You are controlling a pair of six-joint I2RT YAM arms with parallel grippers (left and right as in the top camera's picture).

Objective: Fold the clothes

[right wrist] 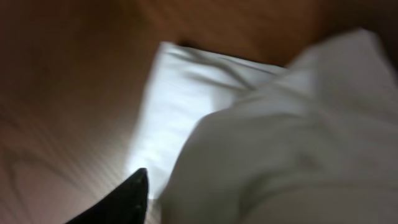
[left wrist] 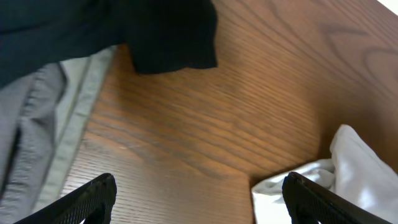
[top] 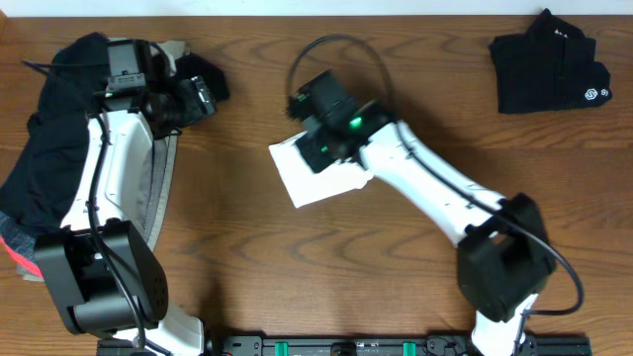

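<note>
The clothes lie in three places. A folded white T-shirt [top: 321,183] sits mid-table, and my right gripper [top: 315,150] is above its far edge. In the right wrist view one black finger [right wrist: 127,199] shows beside a raised bulge of the white T-shirt [right wrist: 280,143]; the other finger is hidden by it. A heap of black fabric [top: 49,129] and a grey garment [top: 158,188] lies at the left. My left gripper [top: 203,96] hovers at the heap's right edge, open and holding nothing [left wrist: 199,205], over bare wood.
A folded black garment [top: 549,61] with a small white logo rests at the back right. A red-hemmed dark piece [top: 25,262] pokes out at the heap's near left. The left wrist view catches the white T-shirt's corner [left wrist: 360,168] on the right.
</note>
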